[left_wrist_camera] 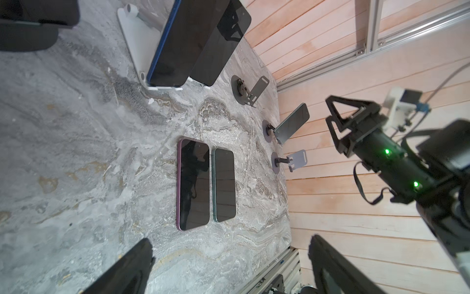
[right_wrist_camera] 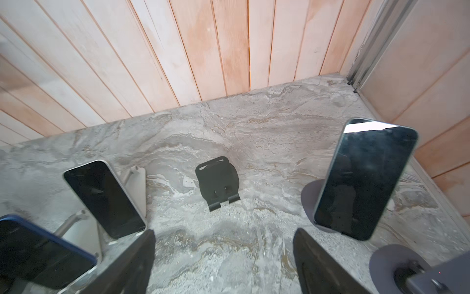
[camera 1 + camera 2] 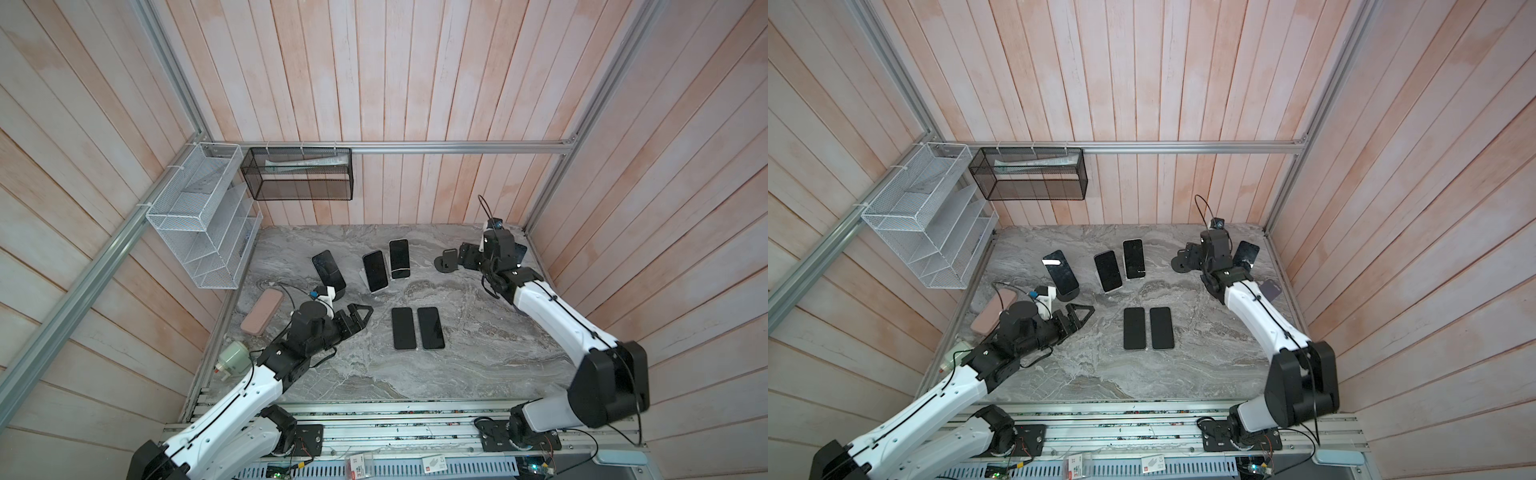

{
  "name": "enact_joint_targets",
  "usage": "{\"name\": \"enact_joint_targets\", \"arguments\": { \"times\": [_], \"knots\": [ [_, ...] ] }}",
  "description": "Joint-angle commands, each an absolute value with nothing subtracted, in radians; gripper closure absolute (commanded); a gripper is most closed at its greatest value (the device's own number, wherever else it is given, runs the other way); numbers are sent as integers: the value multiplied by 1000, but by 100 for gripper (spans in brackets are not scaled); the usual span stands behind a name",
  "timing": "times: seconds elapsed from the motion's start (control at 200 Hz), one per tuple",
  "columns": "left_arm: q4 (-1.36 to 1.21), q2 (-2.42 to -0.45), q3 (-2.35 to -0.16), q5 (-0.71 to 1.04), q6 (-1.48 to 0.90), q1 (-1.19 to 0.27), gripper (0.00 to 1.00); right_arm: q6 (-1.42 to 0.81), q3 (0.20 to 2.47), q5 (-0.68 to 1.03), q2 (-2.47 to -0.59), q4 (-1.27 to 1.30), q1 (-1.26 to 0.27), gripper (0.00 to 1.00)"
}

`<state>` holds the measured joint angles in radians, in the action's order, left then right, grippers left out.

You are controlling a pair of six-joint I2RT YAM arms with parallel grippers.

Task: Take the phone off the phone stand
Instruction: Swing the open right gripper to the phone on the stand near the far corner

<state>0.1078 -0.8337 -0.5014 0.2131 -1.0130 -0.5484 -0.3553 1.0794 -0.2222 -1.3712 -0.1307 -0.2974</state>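
Note:
Several dark-screened phones lean on stands at the back of the marble table. One phone [image 2: 366, 178] rests on a grey round stand [image 2: 311, 193] by the right wall, just right of my right gripper [image 2: 223, 254]. That gripper [image 3: 463, 254] is open and empty, and it faces an empty black stand [image 2: 217, 182] [image 3: 446, 261]. Two phones [image 3: 375, 271] [image 3: 399, 258] lean on white stands, and another phone [image 3: 328, 270] sits on a black round stand at the left. My left gripper [image 3: 365, 316] [image 1: 229, 254] hovers open and empty, left of two flat phones.
Two phones [image 3: 403, 328] [image 3: 431, 328] lie flat side by side mid-table. A second empty grey stand [image 2: 396, 269] stands near the right wall. A pink case [image 3: 262, 311] lies at the left edge. A white mesh rack [image 3: 199, 216] and a black mesh basket [image 3: 297, 174] hang on the walls.

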Motion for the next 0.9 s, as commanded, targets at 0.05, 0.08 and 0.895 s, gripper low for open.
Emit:
{"name": "enact_joint_targets", "arguments": {
  "times": [0.05,0.08,0.895],
  "knots": [
    [-1,-760,-315,170,-1165,-552,3,-398,952,-254,-1219,-95,-296,16],
    [-12,-760,-310,170,-1174,-551,3,-384,944,-271,-1196,-102,-294,17],
    [-6,-995,-491,272,-1036,-561,3,-300,1491,-273,-1625,-378,42,2]
  ]
}}
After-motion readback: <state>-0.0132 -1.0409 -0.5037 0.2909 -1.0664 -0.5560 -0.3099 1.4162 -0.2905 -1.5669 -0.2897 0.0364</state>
